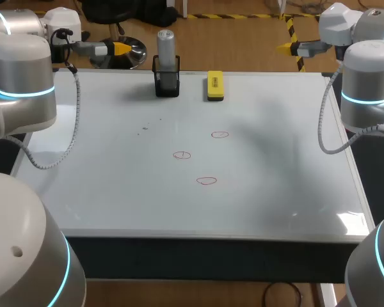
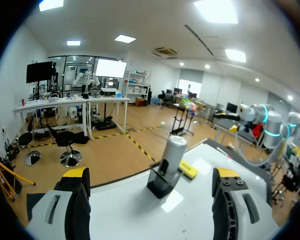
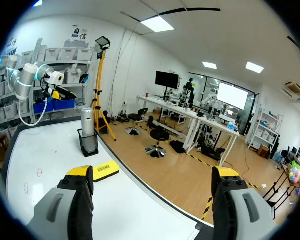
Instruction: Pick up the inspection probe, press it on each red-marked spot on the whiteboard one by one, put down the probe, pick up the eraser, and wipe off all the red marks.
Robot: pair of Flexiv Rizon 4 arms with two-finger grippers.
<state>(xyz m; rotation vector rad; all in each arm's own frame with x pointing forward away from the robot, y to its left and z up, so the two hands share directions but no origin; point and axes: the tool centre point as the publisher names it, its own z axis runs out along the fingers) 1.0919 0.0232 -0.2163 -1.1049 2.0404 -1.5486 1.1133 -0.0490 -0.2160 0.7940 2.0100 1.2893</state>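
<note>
The silver tube (image 1: 166,45) stood upright in a black cup (image 1: 167,84) at the far edge of the white board (image 1: 115,192). The yellow eraser (image 1: 215,86) lay flat near the cup, on its right side, not touching it. Three red rings (image 1: 182,155) were drawn near the middle of the board, apart from each other. The left gripper (image 2: 150,173) hung by the far left corner, its two fingers wide apart and touching nothing. The right gripper (image 3: 152,172) hung by the far right corner, its fingers wide apart too.
</note>
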